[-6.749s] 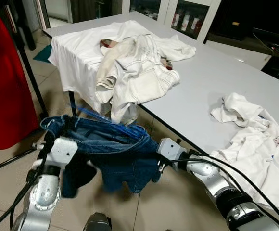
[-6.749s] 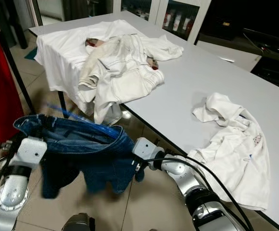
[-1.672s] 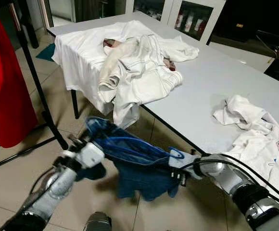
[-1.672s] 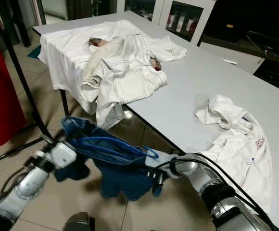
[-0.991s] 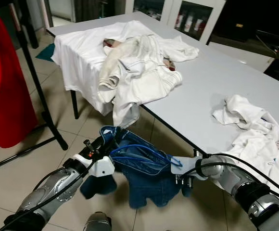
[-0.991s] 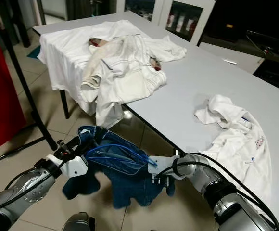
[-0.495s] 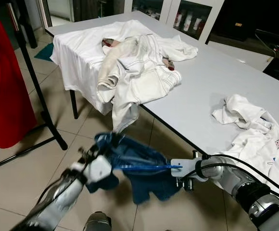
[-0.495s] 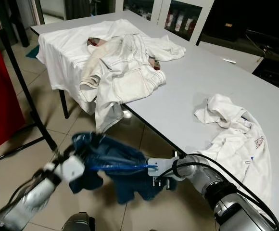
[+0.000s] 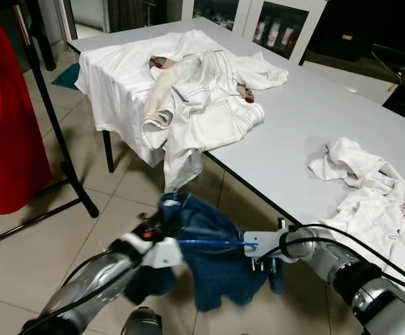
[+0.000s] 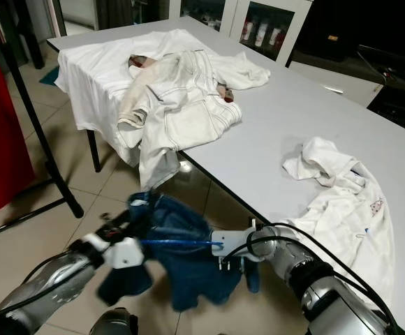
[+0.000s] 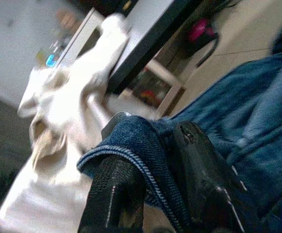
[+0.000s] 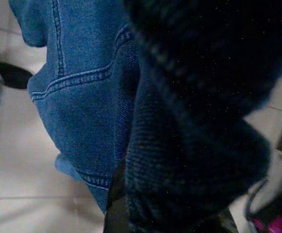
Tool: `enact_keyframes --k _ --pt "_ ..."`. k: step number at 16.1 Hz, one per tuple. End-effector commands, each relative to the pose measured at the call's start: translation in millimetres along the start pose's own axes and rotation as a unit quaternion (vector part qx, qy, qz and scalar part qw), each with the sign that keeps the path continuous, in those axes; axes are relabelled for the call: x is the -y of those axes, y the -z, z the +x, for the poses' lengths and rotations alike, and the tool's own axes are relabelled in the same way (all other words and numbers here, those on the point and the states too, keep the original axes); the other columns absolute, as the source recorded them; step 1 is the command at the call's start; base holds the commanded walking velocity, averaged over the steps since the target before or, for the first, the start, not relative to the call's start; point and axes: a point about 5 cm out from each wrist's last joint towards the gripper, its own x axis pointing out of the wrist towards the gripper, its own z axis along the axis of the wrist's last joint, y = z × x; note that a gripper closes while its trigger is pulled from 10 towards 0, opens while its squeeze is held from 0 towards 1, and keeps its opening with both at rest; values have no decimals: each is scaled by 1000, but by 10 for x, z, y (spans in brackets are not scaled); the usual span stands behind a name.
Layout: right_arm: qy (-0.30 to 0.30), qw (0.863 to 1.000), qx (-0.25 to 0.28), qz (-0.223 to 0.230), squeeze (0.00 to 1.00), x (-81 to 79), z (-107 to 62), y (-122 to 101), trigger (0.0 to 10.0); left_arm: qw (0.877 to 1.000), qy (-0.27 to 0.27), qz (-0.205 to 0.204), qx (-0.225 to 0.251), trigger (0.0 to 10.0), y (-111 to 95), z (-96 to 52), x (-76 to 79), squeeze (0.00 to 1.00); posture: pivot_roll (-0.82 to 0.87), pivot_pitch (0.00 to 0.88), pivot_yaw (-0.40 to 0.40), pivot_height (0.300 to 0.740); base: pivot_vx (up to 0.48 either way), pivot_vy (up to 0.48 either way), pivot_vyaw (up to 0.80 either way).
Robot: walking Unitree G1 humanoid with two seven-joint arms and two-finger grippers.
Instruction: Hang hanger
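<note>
**Jeans on a hanger, held low beside the table**

Both arms reach forward over the tiled floor (image 9: 28, 237), just in front of the table (image 9: 314, 118). Between them hangs a pair of blue jeans (image 9: 213, 262) draped on a blue hanger (image 9: 209, 242), whose bar runs roughly level from one arm to the other.

The left end effector (image 11: 150, 179) is clamped on a fold of denim hem; its wrist view shows the cloth pinched between the two black fingers (image 11: 114, 194). The right end effector (image 9: 258, 246) sits at the hanger's right end (its wrist view is mostly dark cloth, so I cannot tell how its fingers stand).

White clothes (image 9: 195, 91) lie heaped on the table's far corner, another white garment (image 9: 370, 195) nearer its right side. A red garment (image 9: 3, 118) hangs at the left beside a black rack (image 9: 56, 132).
</note>
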Motion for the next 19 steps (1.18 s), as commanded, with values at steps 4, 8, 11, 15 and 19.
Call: enact_keyframes --k 4,8,11,15,19 --pt "25 999 -24 -4 0 62 38 -29 0 997 74 21 21 10000 -92 113 89 0 264 16 -139 710 0 0 0" --pt "61 995 22 70 0 163 64 -184 0 994 100 34 34 10000 -177 189 165 0 266 15 -138 710 0 0 0" --pt "73 989 27 125 0 208 15 -70 0 993 106 40 23 10000 -128 126 192 0 265 14 -136 710 0 0 0" --pt "70 982 60 163 0 226 35 -176 0 993 105 47 27 10000 -135 155 182 0 260 14 -133 710 0 0 0" --pt "69 981 72 167 0 219 51 -223 0 995 85 44 32 10000 -186 265 96 0 260 14 -135 710 0 0 0"
